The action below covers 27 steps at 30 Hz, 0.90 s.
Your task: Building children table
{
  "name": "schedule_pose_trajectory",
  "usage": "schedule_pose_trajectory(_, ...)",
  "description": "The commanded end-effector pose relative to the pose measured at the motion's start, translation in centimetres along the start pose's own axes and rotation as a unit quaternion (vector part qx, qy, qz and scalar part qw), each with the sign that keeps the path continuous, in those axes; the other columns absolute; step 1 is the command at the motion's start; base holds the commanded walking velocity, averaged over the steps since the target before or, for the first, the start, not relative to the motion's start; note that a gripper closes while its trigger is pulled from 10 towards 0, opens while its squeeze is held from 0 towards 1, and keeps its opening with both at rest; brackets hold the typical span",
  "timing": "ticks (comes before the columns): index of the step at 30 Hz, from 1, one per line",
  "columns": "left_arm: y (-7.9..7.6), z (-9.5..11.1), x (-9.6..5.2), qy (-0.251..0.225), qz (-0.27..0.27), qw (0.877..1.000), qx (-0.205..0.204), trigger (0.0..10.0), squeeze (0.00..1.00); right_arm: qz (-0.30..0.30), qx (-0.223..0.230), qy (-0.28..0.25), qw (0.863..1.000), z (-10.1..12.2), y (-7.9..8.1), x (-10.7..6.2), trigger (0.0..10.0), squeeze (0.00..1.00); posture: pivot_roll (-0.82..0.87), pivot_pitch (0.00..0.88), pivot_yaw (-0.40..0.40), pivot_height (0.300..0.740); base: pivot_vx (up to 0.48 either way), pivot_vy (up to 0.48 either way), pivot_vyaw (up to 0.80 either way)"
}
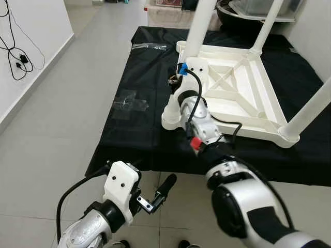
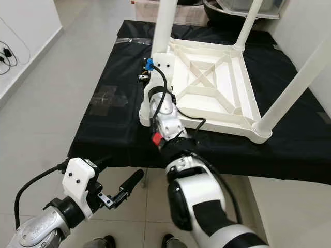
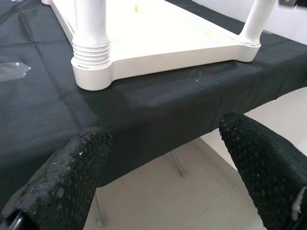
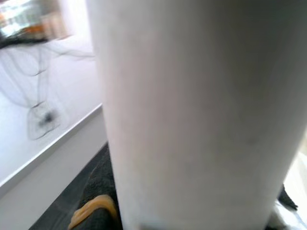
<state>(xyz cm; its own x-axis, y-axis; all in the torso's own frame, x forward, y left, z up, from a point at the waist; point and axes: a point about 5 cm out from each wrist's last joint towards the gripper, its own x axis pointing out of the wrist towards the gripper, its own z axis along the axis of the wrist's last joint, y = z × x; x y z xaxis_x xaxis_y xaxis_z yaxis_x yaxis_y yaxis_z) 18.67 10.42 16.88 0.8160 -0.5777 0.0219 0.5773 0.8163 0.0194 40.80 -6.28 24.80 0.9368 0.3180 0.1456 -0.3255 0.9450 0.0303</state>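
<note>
A white plastic children's table [image 1: 243,88] lies upside down on a black cloth [image 1: 134,134]. Three legs stand up from its corners. The near-left leg [image 1: 199,26] sits in its corner socket [image 3: 91,76] with its ribbed thread still showing. My right gripper [image 1: 178,72] is shut on this leg a little above the socket, and the right wrist view has the leg's white tube [image 4: 192,115] right up close. My left gripper [image 3: 163,158] hangs open and empty over the floor, below the cloth's front edge, and faces the socket.
Other legs rise at the far right [image 1: 269,23] and near right [image 1: 310,108]. Clear plastic wrappers [image 1: 129,103] lie on the cloth to the left. The cloth covers a low stand with thin metal feet [image 3: 176,163]. Cables [image 1: 18,59] hang by the left wall. Grey tiled floor [image 1: 51,124] spreads left.
</note>
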Motion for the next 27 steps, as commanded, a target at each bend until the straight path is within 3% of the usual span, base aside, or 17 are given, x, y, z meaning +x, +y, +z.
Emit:
schedule_pose_trajectory(1, -0.2, -0.2, -0.1, 0.006, -0.002, 1.000, 0.002, 10.0, 0.00, 0.124, 0.006, 0.177, 0.976, -7.0, 1.3, -1.9, 10.0, 0.00, 0.13, 0.217, -0.054, 0.740, 0.000, 0.000, 0.00)
schedule_pose_trajectory(2, -0.1, -0.2, -0.1, 0.006, -0.001, 1.000, 0.002, 10.0, 0.00, 0.170, -0.009, 0.181, 0.969, -7.1, 1.6, -2.0, 10.0, 0.00, 0.13, 0.219, -0.054, 0.740, 0.000, 0.000, 0.00)
schedule_pose_trajectory(4, -0.1, -0.2, -0.1, 0.006, -0.001, 1.000, 0.002, 10.0, 0.00, 0.198, -0.008, 0.185, 0.963, -7.1, 1.8, -2.1, 10.0, 0.00, 0.14, 0.219, -0.056, 0.740, 0.000, 0.000, 0.00)
schedule_pose_trajectory(5, -0.1, -0.2, -0.1, 0.006, -0.001, 1.000, 0.003, 10.0, 0.00, 0.250, -0.016, 0.176, 0.952, -6.9, 2.1, -2.3, 10.0, 0.00, 0.14, 0.219, -0.056, 0.740, 0.000, 0.000, 0.00)
schedule_pose_trajectory(6, -0.1, -0.2, -0.1, 0.006, -0.001, 1.000, 0.003, 10.0, 0.00, 0.250, -0.016, 0.176, 0.952, -6.9, 2.1, -2.3, 10.0, 0.00, 0.14, 0.219, -0.056, 0.740, 0.000, 0.000, 0.00)
schedule_pose_trajectory(8, -0.2, -0.1, -0.1, 0.005, 0.000, 1.000, 0.002, 10.0, 0.00, 0.332, -0.005, 0.154, 0.931, -6.3, 2.8, -2.7, 10.0, 0.00, 0.14, 0.221, -0.058, 0.740, 0.000, 0.000, 0.00)
schedule_pose_trajectory(9, -0.2, -0.1, -0.1, 0.005, 0.000, 1.000, 0.002, 10.0, 0.00, 0.332, -0.005, 0.154, 0.931, -6.3, 2.8, -2.7, 10.0, 0.00, 0.14, 0.221, -0.058, 0.740, 0.000, 0.000, 0.00)
schedule_pose_trajectory(10, -0.2, -0.1, -0.1, 0.004, 0.000, 1.000, 0.002, 10.0, 0.00, 0.374, 0.002, 0.137, 0.917, -6.0, 3.0, -2.9, 10.0, 0.00, 0.14, 0.221, -0.058, 0.740, 0.000, 0.000, 0.00)
schedule_pose_trajectory(11, -0.2, -0.1, -0.1, 0.004, 0.000, 1.000, 0.002, 10.0, 0.00, 0.374, 0.002, 0.137, 0.917, -6.0, 3.0, -2.9, 10.0, 0.00, 0.14, 0.221, -0.058, 0.740, 0.000, 0.000, 0.00)
schedule_pose_trajectory(12, -0.3, -0.1, -0.1, 0.004, 0.001, 1.000, 0.002, 10.0, 0.00, 0.439, 0.027, 0.115, 0.891, -5.4, 3.1, -3.5, 10.0, 0.00, 0.14, 0.227, -0.063, 0.740, 0.000, 0.000, 0.00)
schedule_pose_trajectory(13, -0.3, 0.0, -0.2, 0.004, 0.001, 1.000, 0.002, 10.0, 0.00, 0.452, 0.031, 0.116, 0.884, -5.4, 3.1, -3.6, 10.0, 0.00, 0.14, 0.227, -0.063, 0.740, 0.000, 0.000, 0.00)
schedule_pose_trajectory(17, -0.3, 0.0, -0.2, 0.005, 0.002, 1.000, 0.002, 10.0, 0.00, 0.445, 0.026, 0.115, 0.888, -5.5, 3.0, -3.6, 10.0, 0.00, 0.14, 0.227, -0.063, 0.740, 0.000, 0.000, 0.00)
schedule_pose_trajectory(18, -0.2, 0.0, -0.2, 0.005, 0.003, 1.000, 0.004, 10.0, 0.00, 0.387, 0.026, 0.122, 0.914, -5.7, 2.5, -3.0, 10.0, 0.00, 0.14, 0.227, -0.063, 0.740, 0.000, 0.000, 0.00)
schedule_pose_trajectory(19, -0.2, 0.0, -0.2, 0.005, 0.003, 1.000, 0.004, 10.0, 0.00, 0.387, 0.026, 0.122, 0.914, -5.7, 2.5, -3.0, 10.0, 0.00, 0.14, 0.227, -0.063, 0.740, 0.000, 0.000, 0.00)
schedule_pose_trajectory(21, -0.2, 0.0, -0.2, 0.004, 0.004, 1.000, 0.004, 10.0, 0.00, 0.311, 0.026, 0.131, 0.941, -6.1, 1.7, -2.5, 10.0, 0.00, 0.14, 0.227, -0.063, 0.740, 0.000, 0.000, 0.00)
schedule_pose_trajectory(27, 0.0, 0.0, -0.2, 0.005, 0.004, 1.000, 0.008, 10.0, 0.00, 0.292, 0.031, 0.119, 0.948, -5.8, 1.1, -2.4, 10.0, 0.00, 0.14, 0.218, -0.057, 0.740, 0.000, 0.000, 0.00)
